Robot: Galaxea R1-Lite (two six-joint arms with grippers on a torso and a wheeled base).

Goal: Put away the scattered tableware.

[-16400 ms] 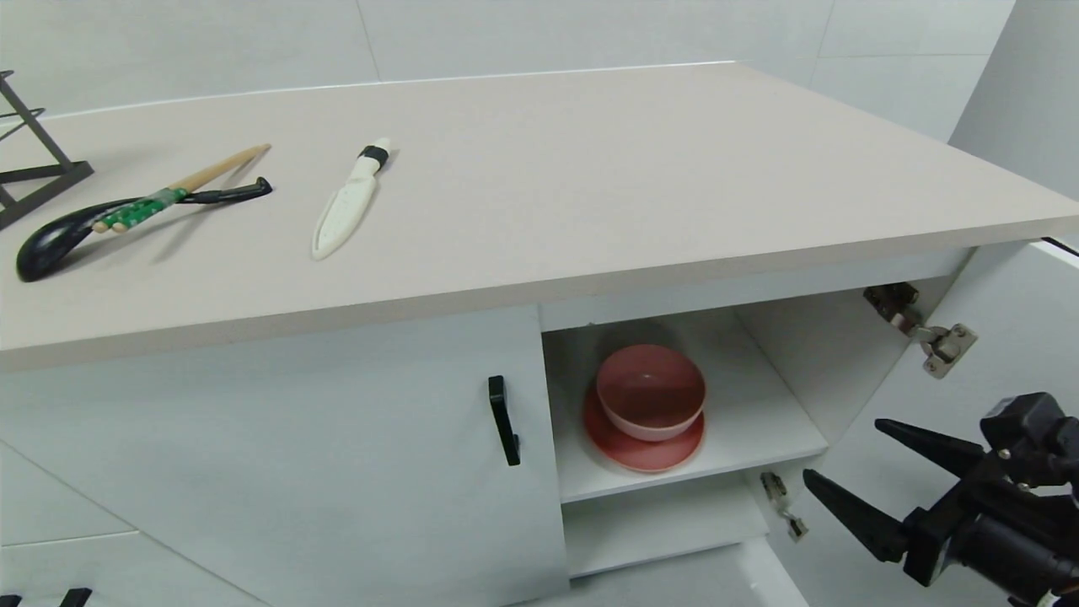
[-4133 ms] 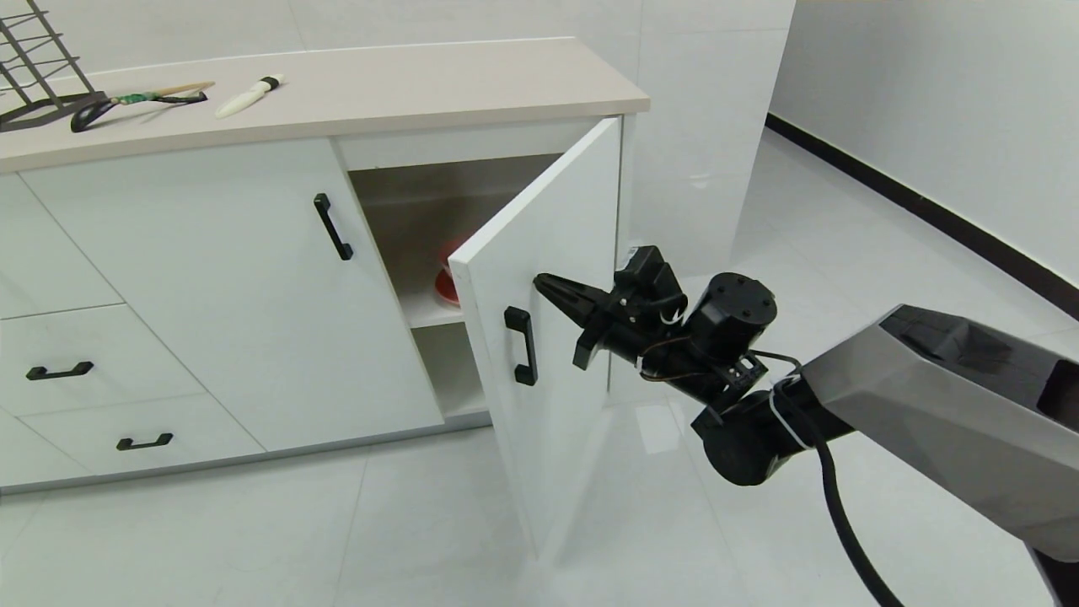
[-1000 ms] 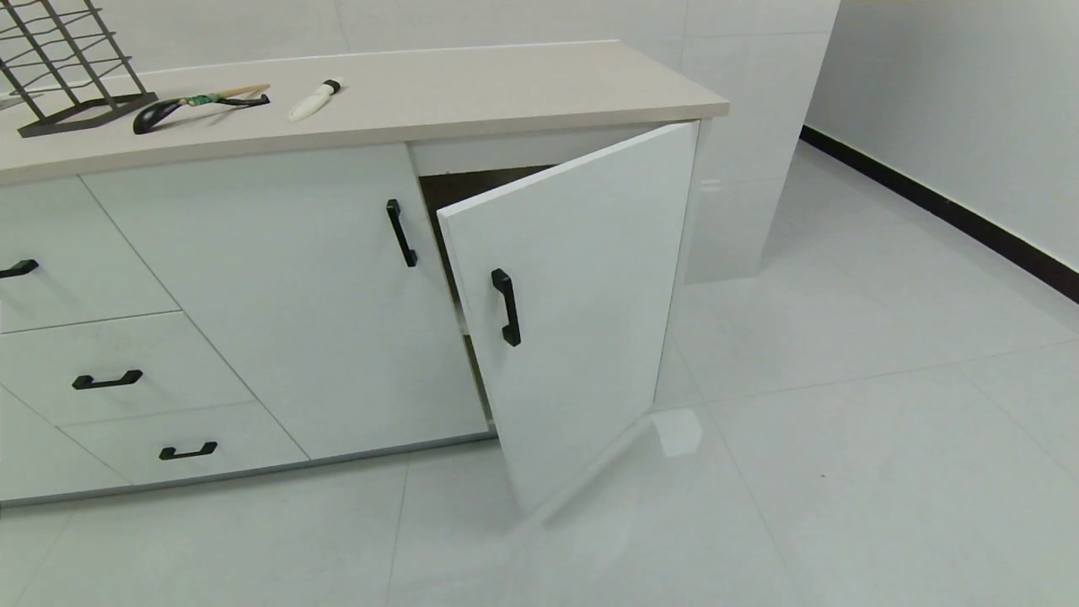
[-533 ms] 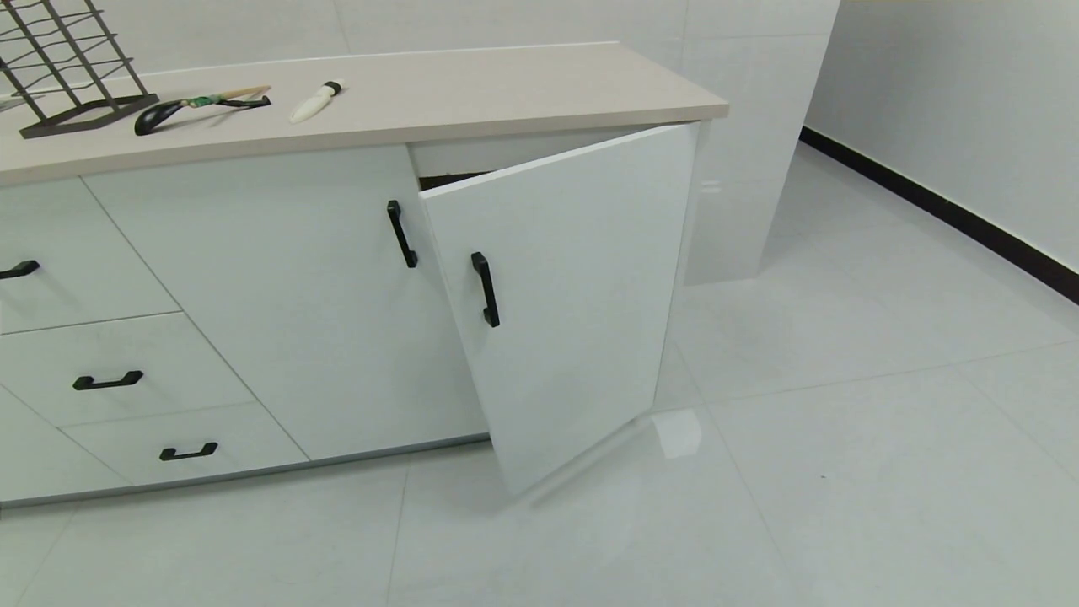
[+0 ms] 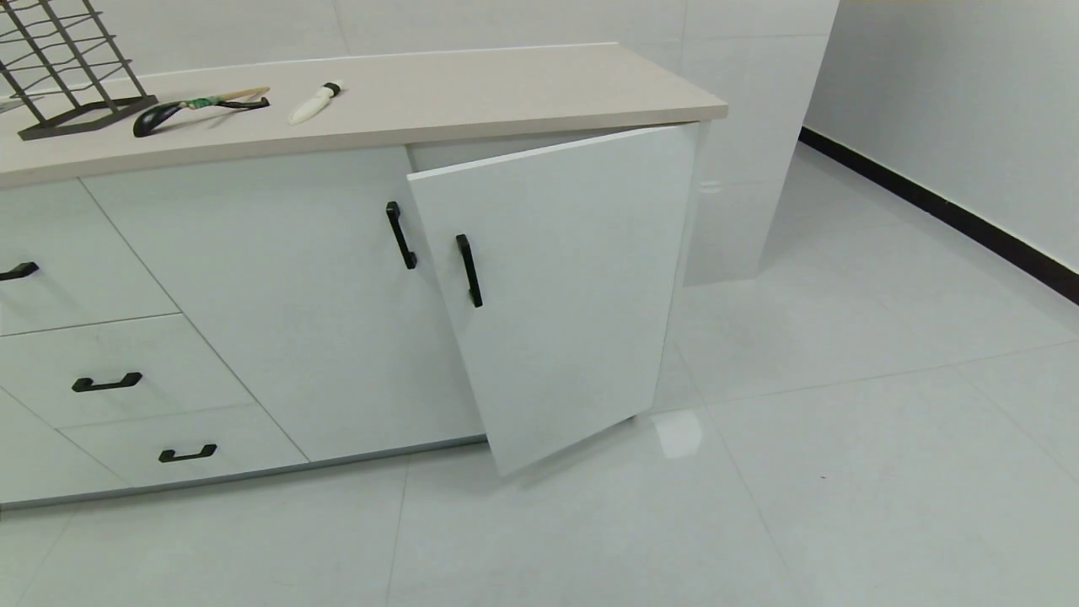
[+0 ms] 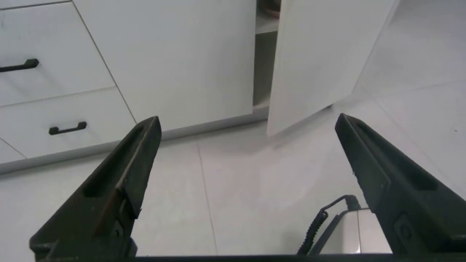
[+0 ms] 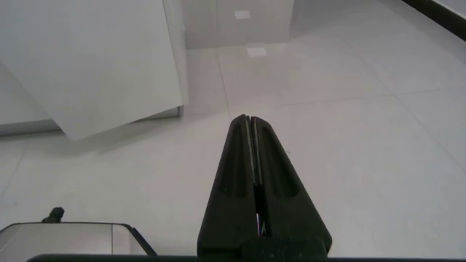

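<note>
ladle [image 5: 150, 118], glossy black, near cream knife [image 5: 314, 100] on beige countertop [image 5: 506, 84]

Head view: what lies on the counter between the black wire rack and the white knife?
A black long-handled ladle with a green-banded wooden utensil laid across it, on the beige countertop; the head view shows it.

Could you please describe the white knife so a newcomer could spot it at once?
Start at the beige countertop. Toward its left, just right of the wire rack and the black ladle, lies the knife. It alone is cream-white, with a black band on its handle.
</note>
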